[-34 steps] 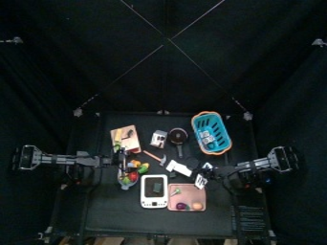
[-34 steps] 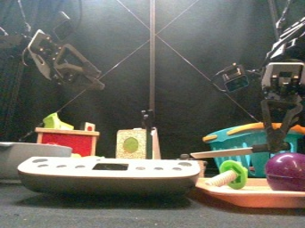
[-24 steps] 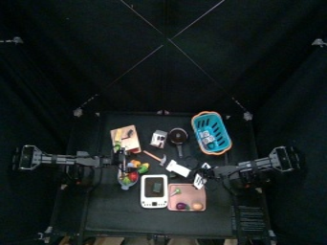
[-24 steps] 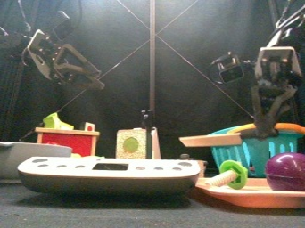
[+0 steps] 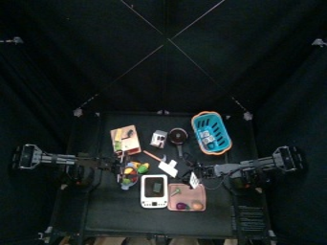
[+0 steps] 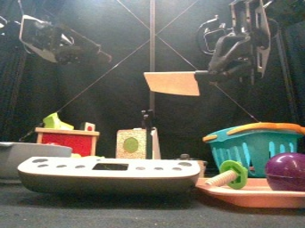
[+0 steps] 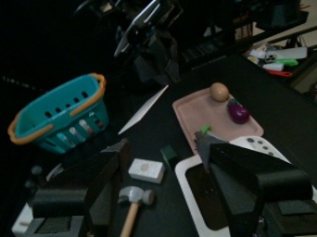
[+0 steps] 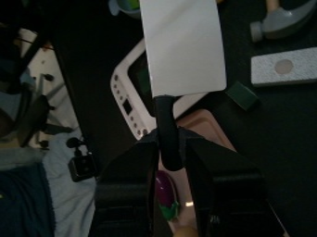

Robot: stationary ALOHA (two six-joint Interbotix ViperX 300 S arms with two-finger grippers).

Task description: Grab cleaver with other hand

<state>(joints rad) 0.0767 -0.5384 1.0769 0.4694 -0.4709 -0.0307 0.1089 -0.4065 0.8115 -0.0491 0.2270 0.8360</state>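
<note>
1. The right gripper (image 8: 164, 153) had the cleaver (image 6: 174, 84) pinched by its short dark handle, the pale flat blade sticking out ahead of the jaws.
2. Seen from the table's front edge, the cleaver hung in the air well clear of everything on the table, its blade about level, with the right gripper (image 6: 224, 55) up at roughly two o'clock from it.
3. From overhead, the blade (image 5: 171, 169) sat near the table's middle, at about twelve o'clock from the white device (image 5: 155, 191) and ten o'clock from the pink tray (image 5: 186, 197).
4. The left gripper (image 7: 161, 185) had its jaws spread wide with nothing between them. In its own wrist view the cleaver (image 7: 148, 104) lay well ahead of it, beside the teal basket (image 7: 56, 116).
5. In the front view the left arm (image 6: 57, 41) was up at about ten o'clock, well apart from the blade.
6. So, as I judged it, the first half was done: the cleaver was lifted and held out toward the middle for the handover.
7. What was left, by my reckoning: the left gripper had to come across, close on the cleaver, and the right one had to let go.
8. With the right jaws covering the handle, the blade looked like the only free part to take.
</note>
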